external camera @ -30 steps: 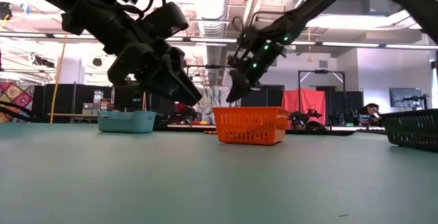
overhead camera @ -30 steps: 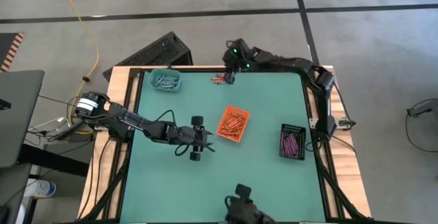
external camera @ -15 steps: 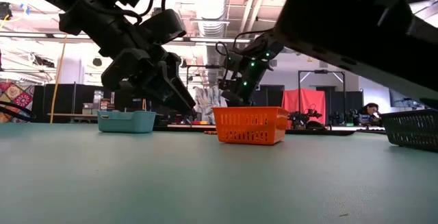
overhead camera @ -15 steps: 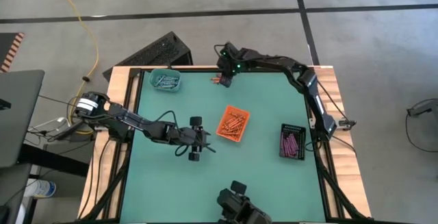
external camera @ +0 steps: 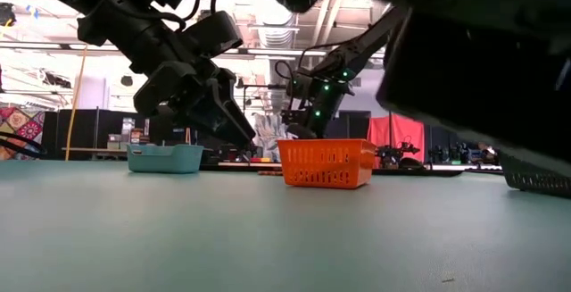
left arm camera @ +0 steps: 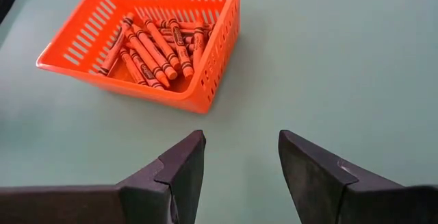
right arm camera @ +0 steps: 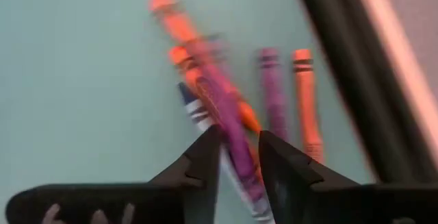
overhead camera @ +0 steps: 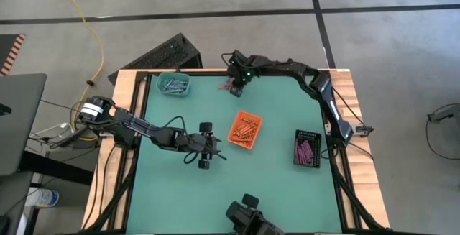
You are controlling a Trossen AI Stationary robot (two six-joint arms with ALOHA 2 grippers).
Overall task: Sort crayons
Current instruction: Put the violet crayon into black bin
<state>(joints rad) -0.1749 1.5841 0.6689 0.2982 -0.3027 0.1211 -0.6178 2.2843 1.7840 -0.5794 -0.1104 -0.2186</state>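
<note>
Loose crayons [overhead camera: 227, 86] lie in a small pile at the table's far edge: purple [right arm camera: 222, 107], orange [right arm camera: 304, 94] and blue [right arm camera: 197, 114]. My right gripper [overhead camera: 236, 83] hangs over them, open, pointing steeply down, its fingertips [right arm camera: 238, 142] on either side of the long purple crayon. My left gripper [overhead camera: 208, 147] waits open mid-table, just left of the orange tray [left arm camera: 212, 80] that holds orange crayons [left arm camera: 154, 46]. It touches nothing. My right gripper comes at the pile from above at a slant, one fingertip [right arm camera: 209, 148] on each side of the long purple crayon, which lies on the table. Whether the fingers touch it I cannot tell.
A teal tray [overhead camera: 173, 85] with blue-grey crayons stands at the far left. A black tray [overhead camera: 307, 149] with purple crayons stands at the right. A dark bulky thing [overhead camera: 244, 217] sits at the near edge and fills the low view's upper right [external camera: 464, 51].
My right gripper has come down over the loose crayons at the far edge, shifting slightly toward the table's left and tipping more steeply downward. The dark thing at the near edge has moved left and now blocks much of the low view.
</note>
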